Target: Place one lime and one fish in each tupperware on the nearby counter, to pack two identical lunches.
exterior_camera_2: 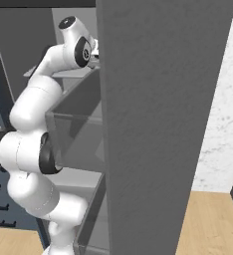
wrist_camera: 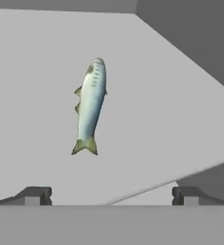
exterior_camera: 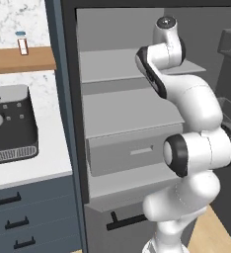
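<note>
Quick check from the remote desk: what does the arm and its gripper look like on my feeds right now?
The arm is glossy white, built of rounded, bulbous segments with black rings at the joints and a black round cap on its top end. No cables show, but a small light emblem marks a black joint cover. In the hand view the gripper shows two small dark grey, blocky finger tips.
</note>
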Motion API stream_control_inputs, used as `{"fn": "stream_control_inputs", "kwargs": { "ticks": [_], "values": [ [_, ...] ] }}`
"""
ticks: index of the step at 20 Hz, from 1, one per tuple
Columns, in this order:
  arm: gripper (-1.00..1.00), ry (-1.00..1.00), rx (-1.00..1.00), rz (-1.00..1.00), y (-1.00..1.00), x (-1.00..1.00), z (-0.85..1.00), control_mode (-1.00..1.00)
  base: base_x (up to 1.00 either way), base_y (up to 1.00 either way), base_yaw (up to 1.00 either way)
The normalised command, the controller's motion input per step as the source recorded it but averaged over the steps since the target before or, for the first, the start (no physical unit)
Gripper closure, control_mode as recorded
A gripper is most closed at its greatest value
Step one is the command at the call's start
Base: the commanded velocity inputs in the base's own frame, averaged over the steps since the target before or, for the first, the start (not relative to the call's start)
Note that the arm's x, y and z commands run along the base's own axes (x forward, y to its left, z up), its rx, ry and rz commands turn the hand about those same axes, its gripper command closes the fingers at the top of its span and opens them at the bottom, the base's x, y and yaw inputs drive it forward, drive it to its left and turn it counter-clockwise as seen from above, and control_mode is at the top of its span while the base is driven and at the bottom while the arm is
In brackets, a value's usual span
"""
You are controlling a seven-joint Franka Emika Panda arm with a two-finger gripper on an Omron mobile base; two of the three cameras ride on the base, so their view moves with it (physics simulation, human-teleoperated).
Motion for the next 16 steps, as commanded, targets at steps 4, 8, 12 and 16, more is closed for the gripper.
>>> {"fn": "stream_control_inputs", "kwargs": {
  "ticks": [4, 8, 12, 16],
  "values": [
    [-1.00, -0.18, -0.03, 0.00, 0.00, 0.53, -0.25, -1.00, 0.00, 0.00, 0.00],
    [-1.00, -0.05, 0.00, 0.00, 0.00, 0.50, -0.16, -1.00, 0.00, 0.00, 0.00],
    [-1.00, 0.05, 0.03, 0.00, 0.00, 0.41, 0.00, -1.00, 0.00, 0.00, 0.00],
    [-1.00, 0.02, 0.00, 0.00, 0.00, 0.18, 0.01, -1.00, 0.00, 0.00, 0.00]
  ]
}}
